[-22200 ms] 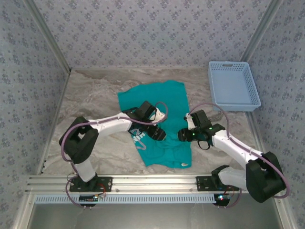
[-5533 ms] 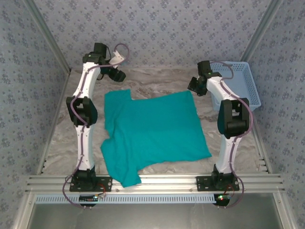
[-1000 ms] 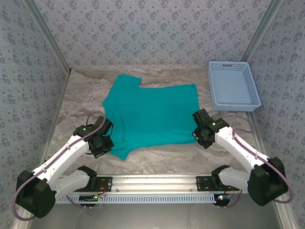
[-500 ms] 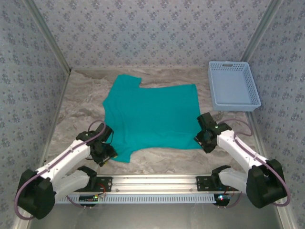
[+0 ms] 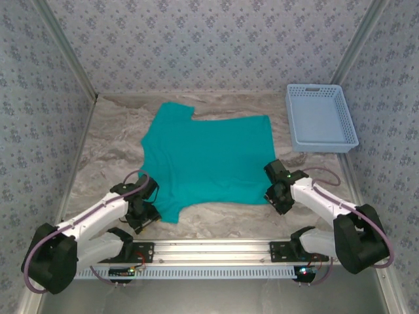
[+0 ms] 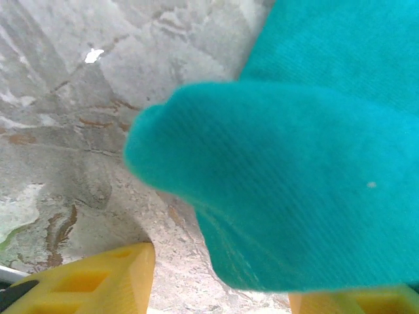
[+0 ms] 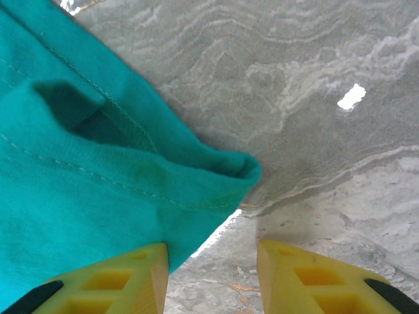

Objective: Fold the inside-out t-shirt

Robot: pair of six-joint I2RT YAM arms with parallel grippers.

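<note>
Top external: one teal t-shirt (image 5: 209, 157), one blue basket (image 5: 291, 121).

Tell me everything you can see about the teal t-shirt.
The teal t-shirt is plain, soft knit fabric, spread mostly flat on the marbled table, with one short sleeve sticking out toward the far side. Stitched hems show at its near right corner, which curls up slightly. The left gripper and right gripper, both open, sit at its two near corners, the left corner humped up between the jaws.

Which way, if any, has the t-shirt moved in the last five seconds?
Yes. The t-shirt moved toward the back wall; its near corner no longer overlaps the aluminium rail.
</note>
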